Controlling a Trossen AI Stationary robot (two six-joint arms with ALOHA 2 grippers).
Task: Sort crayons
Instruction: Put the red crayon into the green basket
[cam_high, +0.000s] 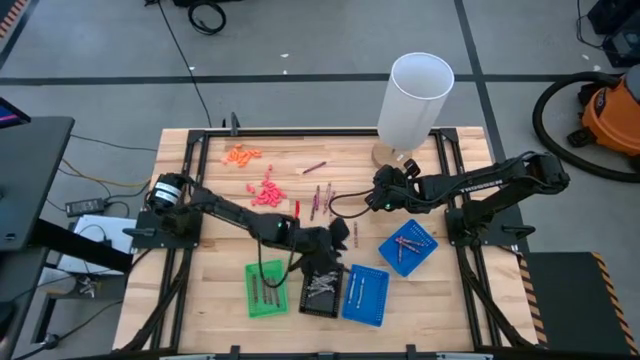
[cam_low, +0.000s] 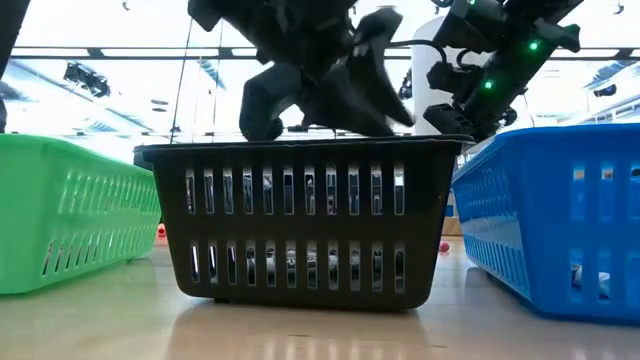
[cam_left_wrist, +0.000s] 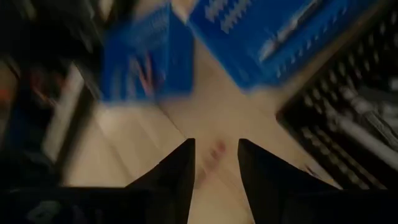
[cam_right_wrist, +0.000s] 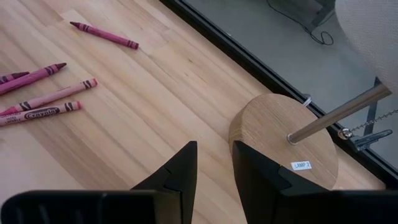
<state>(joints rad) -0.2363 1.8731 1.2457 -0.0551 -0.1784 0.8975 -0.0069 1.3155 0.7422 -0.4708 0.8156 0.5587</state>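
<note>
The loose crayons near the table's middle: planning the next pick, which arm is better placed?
Probably the right. Its gripper hovers close beside the loose crayons, jaws apart and empty, with several in its wrist view. The left gripper sits farther off, over the black tray.

The right gripper shows 2 dark fingers slightly parted at bottom centre. A round wooden lamp base sits right. 5 maroon crayons lie upper left.
</note>
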